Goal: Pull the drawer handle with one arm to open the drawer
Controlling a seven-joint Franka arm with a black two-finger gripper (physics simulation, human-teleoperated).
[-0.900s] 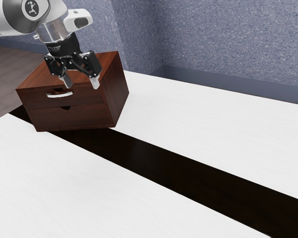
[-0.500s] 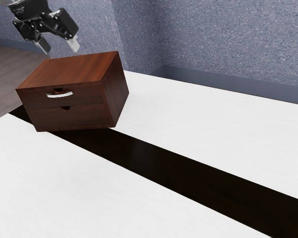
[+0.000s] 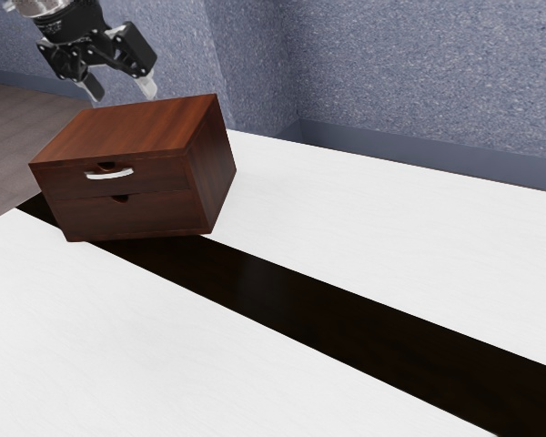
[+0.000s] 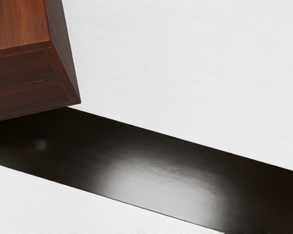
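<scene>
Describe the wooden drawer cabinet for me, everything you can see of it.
The cabinet is a dark reddish-brown, wood-look box standing upright on the table, over its black stripe. Its front has two drawers, both looking shut and flush. The upper carries a curved silver handle, the lower just a small notch. Nothing touches it; the open hand hovers clear of it.

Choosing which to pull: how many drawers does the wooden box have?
2: the upper drawer, bearing the silver handle, and the lower drawer directly beneath it.
</scene>
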